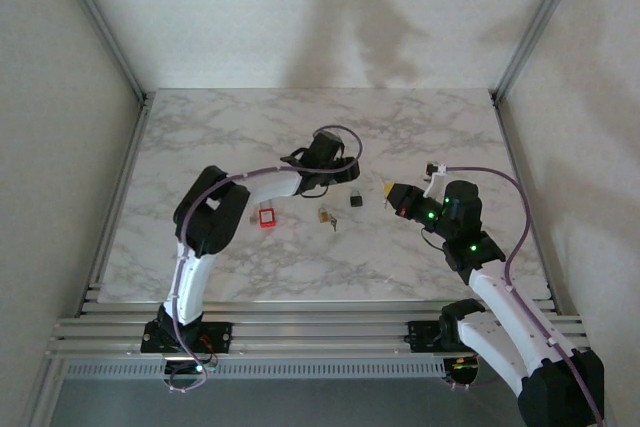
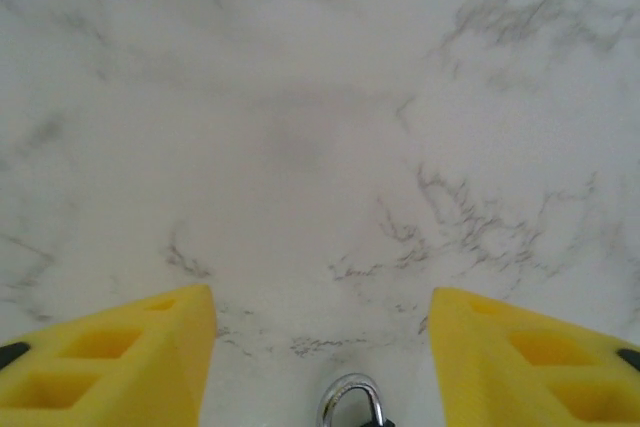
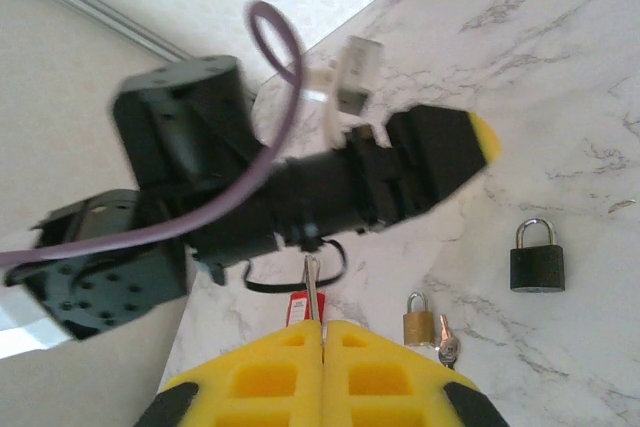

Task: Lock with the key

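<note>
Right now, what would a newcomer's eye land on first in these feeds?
The right hand, yellow fingers shut on a thin silver blade, probably a key, at the bottom of its wrist view. Past it on the marble table lie a black padlock to the right and a small brass padlock nearer the middle. The left hand stands open with a silver shackle between its fingers.

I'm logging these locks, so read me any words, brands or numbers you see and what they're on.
Nothing legible.
black padlock: no marking visible.
brass padlock: too small to read.
red object: too small to read.
key in right end effector: edge-on, nothing shows.
</note>
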You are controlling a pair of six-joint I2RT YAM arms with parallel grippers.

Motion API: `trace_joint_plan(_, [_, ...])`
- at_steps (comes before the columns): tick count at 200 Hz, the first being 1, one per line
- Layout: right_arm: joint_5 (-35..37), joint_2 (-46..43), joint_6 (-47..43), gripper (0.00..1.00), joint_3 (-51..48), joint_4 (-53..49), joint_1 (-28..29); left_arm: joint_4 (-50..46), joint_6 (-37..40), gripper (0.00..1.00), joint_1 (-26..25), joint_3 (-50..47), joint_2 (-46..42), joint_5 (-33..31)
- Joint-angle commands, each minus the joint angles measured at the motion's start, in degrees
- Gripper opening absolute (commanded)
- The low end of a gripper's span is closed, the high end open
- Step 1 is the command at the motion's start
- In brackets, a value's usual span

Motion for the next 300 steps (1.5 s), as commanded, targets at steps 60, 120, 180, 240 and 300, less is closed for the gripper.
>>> trace_joint_plan(60, [1.4,0.5,-0.7,0.00,-0.7,1.6,-0.3,4.3,8.8,0.99,-2.8,-12.8,-26.5,-19.4])
trace_joint_plan(120, [4.9,2.1,-3.0,0.00,0.2,-1.0,-0.3,16.4,8.5,1.00,-4.2,-36.9,-48.5,-29.6])
trace_joint_plan(180, [8.9,8.1,-5.7,0.00,2.1,-2.8,-0.3,25.0,11.3,0.99,-4.2,-55.5,-63.4,-38.4])
trace_joint_plan(240, [12.8,18.1,-6.8,0.00,6.3,-4.9,-0.2,35.7,14.6,1.00,-4.2,-68.0,-70.7,-45.6])
trace_joint_plan(300, [17.1,28.9,-7.5,0.00,9.7,-5.2,-0.3,35.3,13.5,1.00,-4.2,-69.6,-71.8,-46.6])
